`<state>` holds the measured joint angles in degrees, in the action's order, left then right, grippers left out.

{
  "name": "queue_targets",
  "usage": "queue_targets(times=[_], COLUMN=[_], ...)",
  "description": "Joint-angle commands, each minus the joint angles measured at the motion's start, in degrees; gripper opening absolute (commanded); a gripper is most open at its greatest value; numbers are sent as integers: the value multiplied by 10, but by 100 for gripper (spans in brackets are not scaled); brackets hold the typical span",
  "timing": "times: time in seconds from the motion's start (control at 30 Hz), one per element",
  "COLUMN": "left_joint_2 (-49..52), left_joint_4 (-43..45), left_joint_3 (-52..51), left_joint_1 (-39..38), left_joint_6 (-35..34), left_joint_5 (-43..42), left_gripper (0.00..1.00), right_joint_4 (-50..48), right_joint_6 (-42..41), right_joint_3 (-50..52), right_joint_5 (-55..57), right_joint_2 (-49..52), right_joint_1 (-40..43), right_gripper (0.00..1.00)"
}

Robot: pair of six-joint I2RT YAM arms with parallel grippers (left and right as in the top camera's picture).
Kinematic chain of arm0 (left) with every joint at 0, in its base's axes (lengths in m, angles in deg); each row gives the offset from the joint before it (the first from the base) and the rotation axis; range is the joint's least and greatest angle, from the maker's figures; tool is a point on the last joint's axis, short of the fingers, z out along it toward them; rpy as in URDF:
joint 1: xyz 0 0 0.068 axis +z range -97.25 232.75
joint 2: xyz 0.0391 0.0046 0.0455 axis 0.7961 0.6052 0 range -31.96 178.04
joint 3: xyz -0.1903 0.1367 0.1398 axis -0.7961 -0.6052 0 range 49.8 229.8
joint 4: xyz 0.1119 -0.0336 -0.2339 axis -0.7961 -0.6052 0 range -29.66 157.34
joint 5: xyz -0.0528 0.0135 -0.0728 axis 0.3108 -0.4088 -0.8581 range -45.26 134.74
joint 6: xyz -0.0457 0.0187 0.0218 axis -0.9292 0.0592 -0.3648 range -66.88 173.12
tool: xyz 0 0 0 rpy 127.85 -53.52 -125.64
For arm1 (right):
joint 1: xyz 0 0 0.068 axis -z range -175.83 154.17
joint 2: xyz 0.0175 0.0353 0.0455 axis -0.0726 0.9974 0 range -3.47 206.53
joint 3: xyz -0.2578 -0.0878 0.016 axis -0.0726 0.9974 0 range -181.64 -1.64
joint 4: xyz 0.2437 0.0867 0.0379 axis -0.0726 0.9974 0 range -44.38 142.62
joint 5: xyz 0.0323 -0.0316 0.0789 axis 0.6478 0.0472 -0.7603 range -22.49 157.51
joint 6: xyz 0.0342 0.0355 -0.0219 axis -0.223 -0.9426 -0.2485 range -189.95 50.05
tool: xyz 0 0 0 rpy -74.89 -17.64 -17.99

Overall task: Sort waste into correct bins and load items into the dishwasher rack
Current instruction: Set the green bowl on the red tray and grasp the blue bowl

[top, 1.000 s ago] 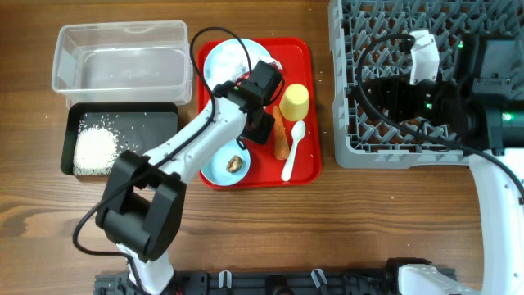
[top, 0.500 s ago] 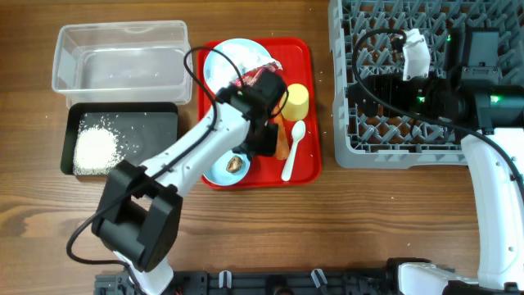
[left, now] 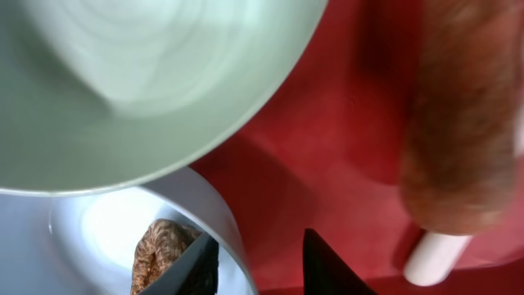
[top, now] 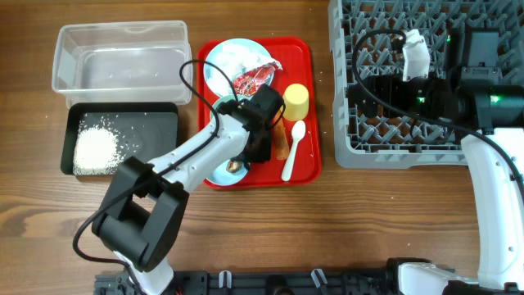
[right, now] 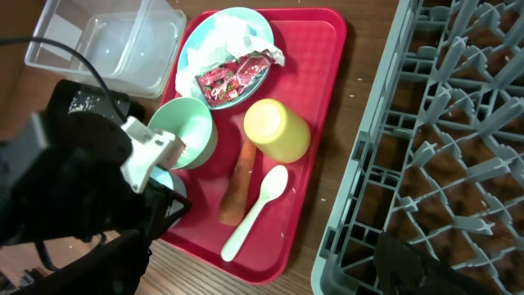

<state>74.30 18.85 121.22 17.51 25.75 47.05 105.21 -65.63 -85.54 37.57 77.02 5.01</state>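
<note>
My left gripper (top: 250, 154) (left: 262, 266) is open and low over the red tray. Its fingers straddle the rim of the light blue bowl (top: 223, 172) (left: 98, 238), which holds the brown lump (top: 235, 165) (left: 162, 250). The pale green bowl (left: 123, 82) (right: 187, 129) sits just behind it. The carrot (top: 281, 144) (left: 458, 115), white spoon (top: 292, 152) and yellow cup (top: 295, 102) lie to the right. The blue plate (top: 217, 59) holds the napkin (top: 237, 52) and wrapper (top: 254, 79). My right gripper (top: 364, 92) is open and empty above the grey rack (top: 426, 147).
The clear tub (top: 123, 56) stands at the back left. The black tray (top: 139, 131) in front of it holds a pile of rice (top: 96, 150). The flat red tray (top: 304, 168) lies between the bins and the rack. My left arm's cable loops over the plate.
My left gripper has moved from beside the wrapper toward the front of the red tray and come down over the light blue bowl's rim. The right arm shifted slightly, then held still.
</note>
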Motion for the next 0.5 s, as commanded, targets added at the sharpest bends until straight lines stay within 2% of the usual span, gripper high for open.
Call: queue_targets(times=[0.0,0.1,0.17,0.37,0.47], left_joint_2=[-5,-4,-4,-4,-4], left_joint_4=[14,21,31,40,40], left_joint_3=[-11,-11,-11,-11,-11], left_joint_1=[0,0,0,0,0], left_joint_6=[-5,-5,-4,-1,-1], left_joint_5=[10,10,10,17,23], left_gripper=[25,21,25,24,13], right_joint_4=[0,0,0,1,1], right_joint_6=[-4,-4,-4,-4,-4], right_joint_3=[-11,-11,-11,-11,-11], right_joint_5=[3,3,3,3,3], right_joint_2=[4,4,4,4,4], right_joint_1=[-2,-2,-2,-2,-2], right_gripper=[91,91,91,92,92])
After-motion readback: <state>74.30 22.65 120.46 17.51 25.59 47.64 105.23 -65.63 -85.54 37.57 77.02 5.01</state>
